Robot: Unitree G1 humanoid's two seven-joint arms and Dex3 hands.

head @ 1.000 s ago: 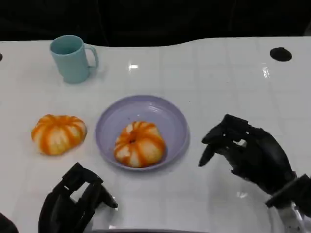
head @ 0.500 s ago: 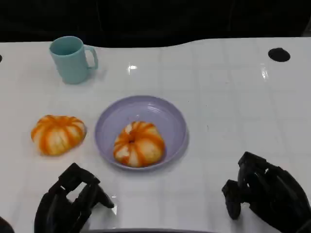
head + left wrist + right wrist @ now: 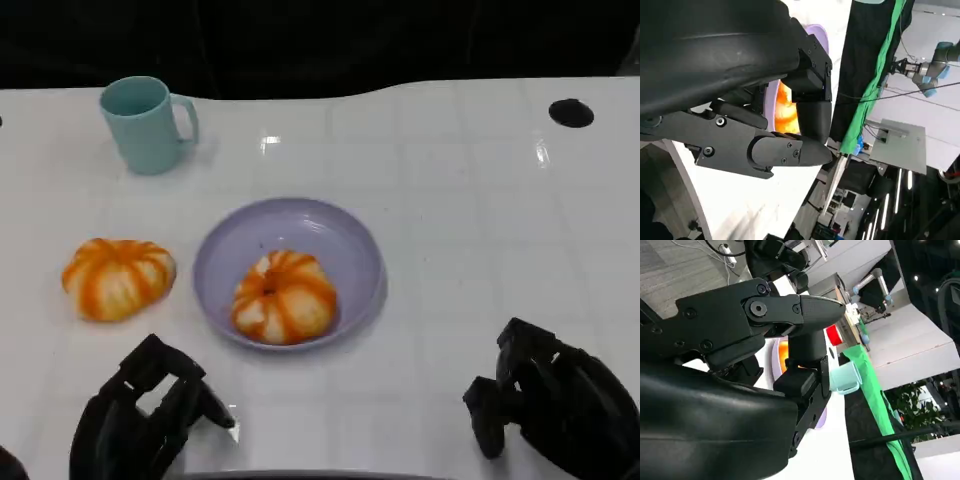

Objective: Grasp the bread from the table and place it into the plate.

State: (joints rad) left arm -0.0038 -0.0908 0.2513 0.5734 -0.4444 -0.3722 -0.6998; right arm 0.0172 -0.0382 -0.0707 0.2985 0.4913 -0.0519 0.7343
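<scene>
An orange-and-white striped bread [image 3: 285, 297] lies inside the lilac plate [image 3: 335, 228] at the table's middle. A second striped bread [image 3: 118, 277] sits on the table left of the plate. My left hand [image 3: 145, 415] hovers near the front edge, below that second bread, holding nothing, its fingers closed. My right hand [image 3: 550, 405] is at the front right, well clear of the plate, and holds nothing. The left wrist view shows the plate's bread [image 3: 787, 107] past the fingers [image 3: 790, 150]. The right wrist view shows the same bread [image 3: 783, 351] and the plate rim [image 3: 774, 352].
A light blue mug [image 3: 145, 123] stands at the back left, also seen as the mug [image 3: 845, 377] in the right wrist view. A black round spot [image 3: 571, 112] marks the table's far right. The white table's back edge meets a dark backdrop.
My right hand pulled back from beside the plate toward the front right edge, with nothing in it. The breads, plate and left hand stayed put.
</scene>
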